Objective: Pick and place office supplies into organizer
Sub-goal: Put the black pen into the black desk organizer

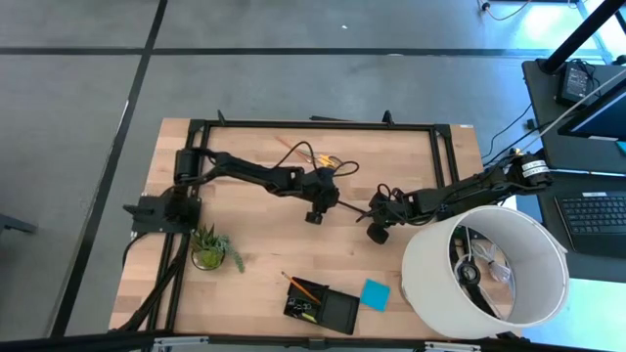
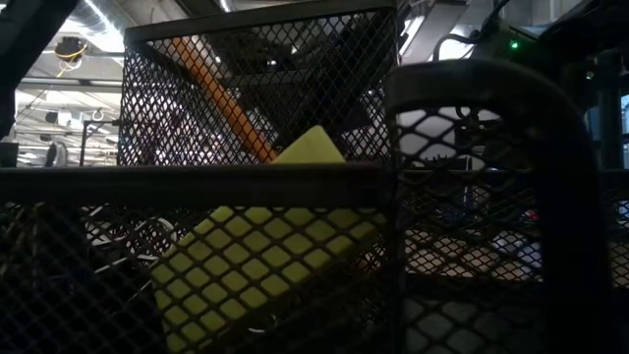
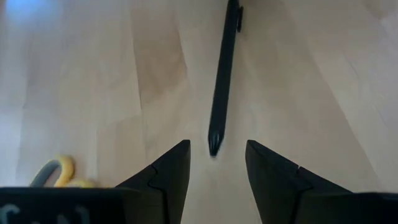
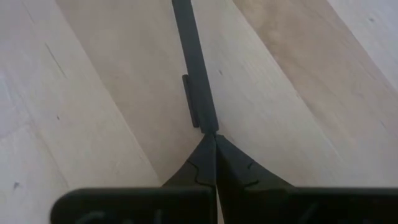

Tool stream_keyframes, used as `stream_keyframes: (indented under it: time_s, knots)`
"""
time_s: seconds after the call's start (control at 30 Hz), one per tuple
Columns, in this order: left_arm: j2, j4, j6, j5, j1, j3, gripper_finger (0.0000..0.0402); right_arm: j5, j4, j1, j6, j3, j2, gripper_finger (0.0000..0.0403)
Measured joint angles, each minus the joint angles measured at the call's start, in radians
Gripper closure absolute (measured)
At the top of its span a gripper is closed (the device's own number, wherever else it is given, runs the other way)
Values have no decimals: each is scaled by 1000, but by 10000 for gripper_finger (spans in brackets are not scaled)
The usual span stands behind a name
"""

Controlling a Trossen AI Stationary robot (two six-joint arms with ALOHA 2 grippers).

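Your right gripper (image 4: 215,158) pinches the black pen (image 4: 194,74) by its end, its tip between your spread left gripper (image 3: 216,165) fingers

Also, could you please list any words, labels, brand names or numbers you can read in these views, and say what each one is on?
None can be read.
Faint embossed marks run along the housing edge below the left tool and below the right tool: too blurred to read.
The black pen, blue note pad and organizer show no print.
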Motion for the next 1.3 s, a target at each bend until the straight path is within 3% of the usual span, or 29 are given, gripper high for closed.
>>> stream_keyframes:
  time_s: [0.77,1.3]
  knots:
    - [101,29,-36,29,-3,57,253,-13,23,1,-4,-2,2,399]
    - [102,29,-53,29,-6,82,310,-11,22,1,-6,-2,2,398]
